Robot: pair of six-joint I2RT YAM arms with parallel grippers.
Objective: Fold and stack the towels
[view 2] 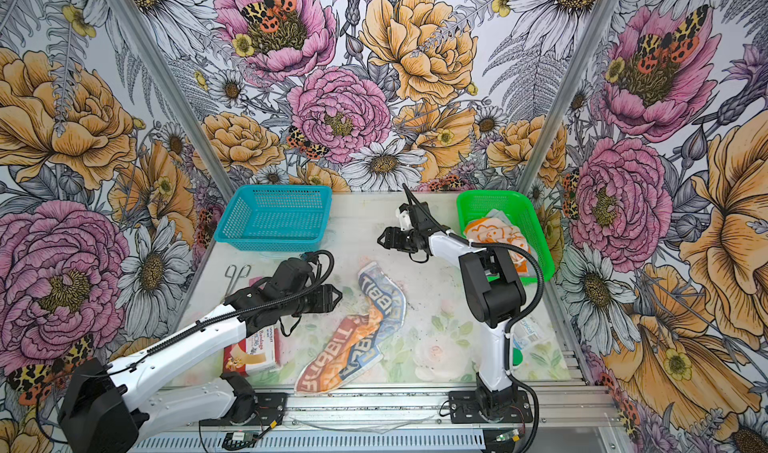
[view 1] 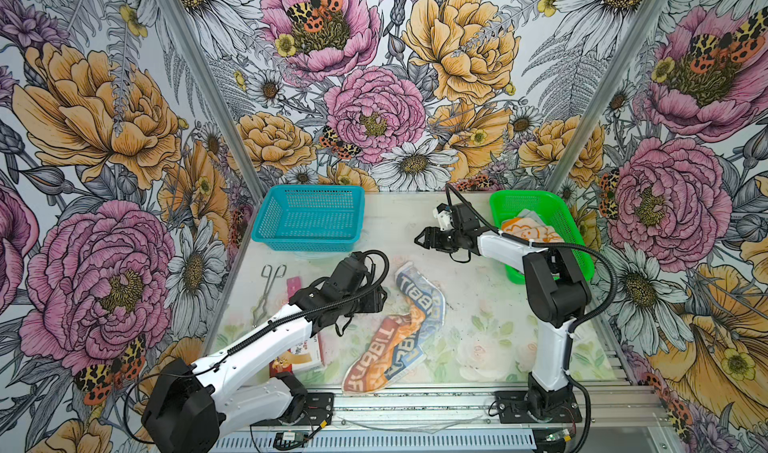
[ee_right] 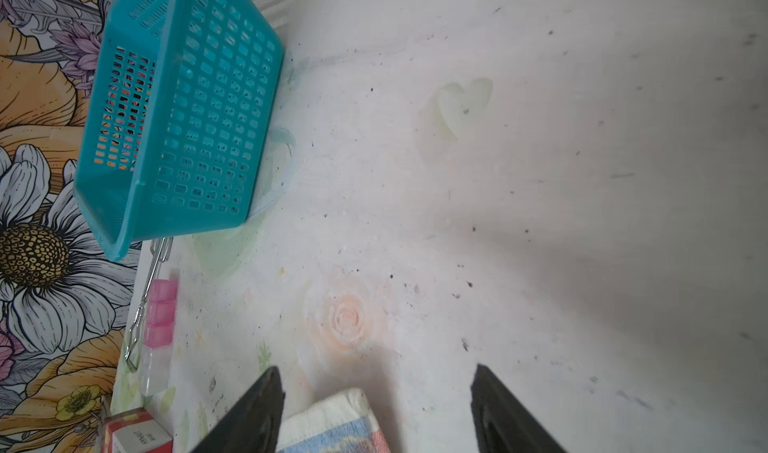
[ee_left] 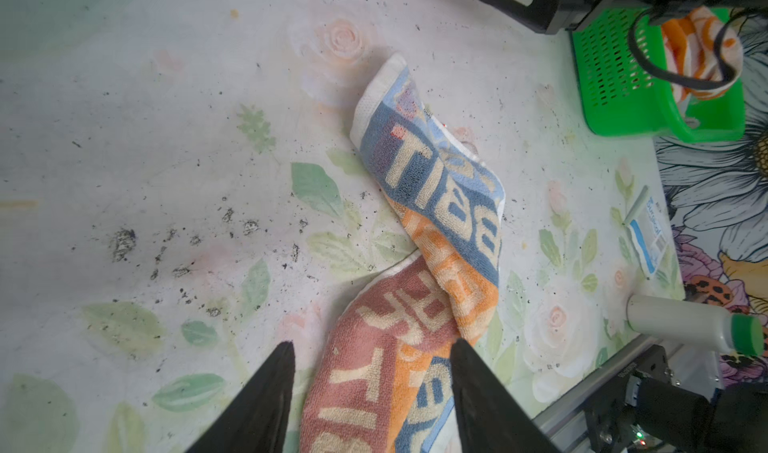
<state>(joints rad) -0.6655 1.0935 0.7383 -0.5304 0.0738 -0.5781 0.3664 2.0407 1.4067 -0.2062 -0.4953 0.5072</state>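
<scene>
Since the cream towel lies twisted like a loose rope down the middle of the table, from the near edge toward the far centre, the step in hand looks to be straightening it out; no fold has been made in it yet. Its thick terry pile shows clearly in the left wrist view, with orange, brown and blue bands of blocky lettering and a plain white hem at the far end. The left gripper hangs just left of the towel's middle with its black wedge-shaped fingers spread and grasping nothing. The right gripper hovers beyond the towel's far end, also spread wide and empty. The orange towel, soft and rumpled with white flowers, sits in the perforated green basket at the far right. I cannot make out the grey one with certainty. A matching blue basket of rigid plastic stands far left. Next, I judge, each gripper should pinch one end or corner of the limp cloth and draw it apart until it lies flat, because a twist this tight would spoil any fold.
</scene>
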